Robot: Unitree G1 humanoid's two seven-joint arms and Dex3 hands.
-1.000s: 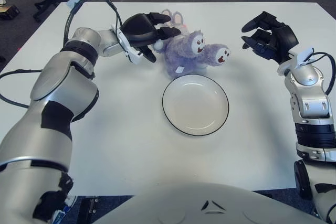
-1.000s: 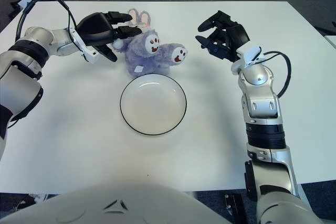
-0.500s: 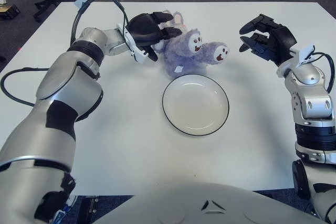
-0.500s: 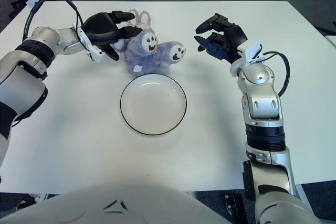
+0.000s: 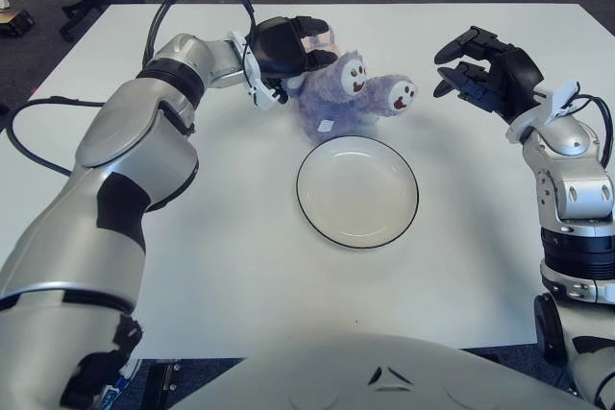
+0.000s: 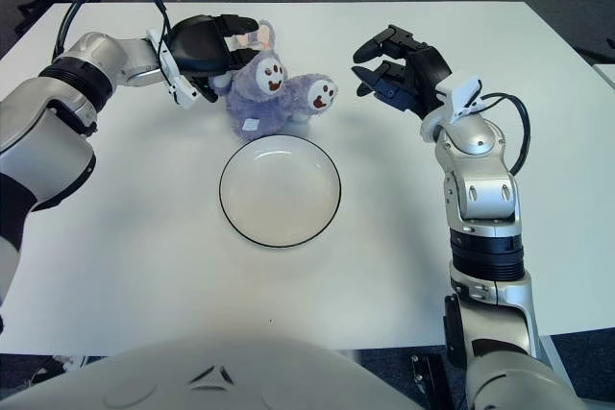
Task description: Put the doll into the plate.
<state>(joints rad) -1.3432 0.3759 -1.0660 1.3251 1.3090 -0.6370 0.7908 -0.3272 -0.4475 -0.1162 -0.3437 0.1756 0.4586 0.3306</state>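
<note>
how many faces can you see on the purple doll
2. Both are on the doll behind the plate: one beside the left hand, one on the end nearer the right hand.

The plate (image 5: 357,191) sits on the worktop (image 5: 221,266) near its middle. Just behind the plate, slightly to its left, lies the doll (image 5: 346,93), right up against the rim. The left hand (image 5: 281,50) is at the doll's left rear, its fingers (image 5: 309,26) over the doll's back edge and touching it. The right hand (image 5: 485,74) shows to the right of the doll, behind and right of the plate, well apart from both.
</note>
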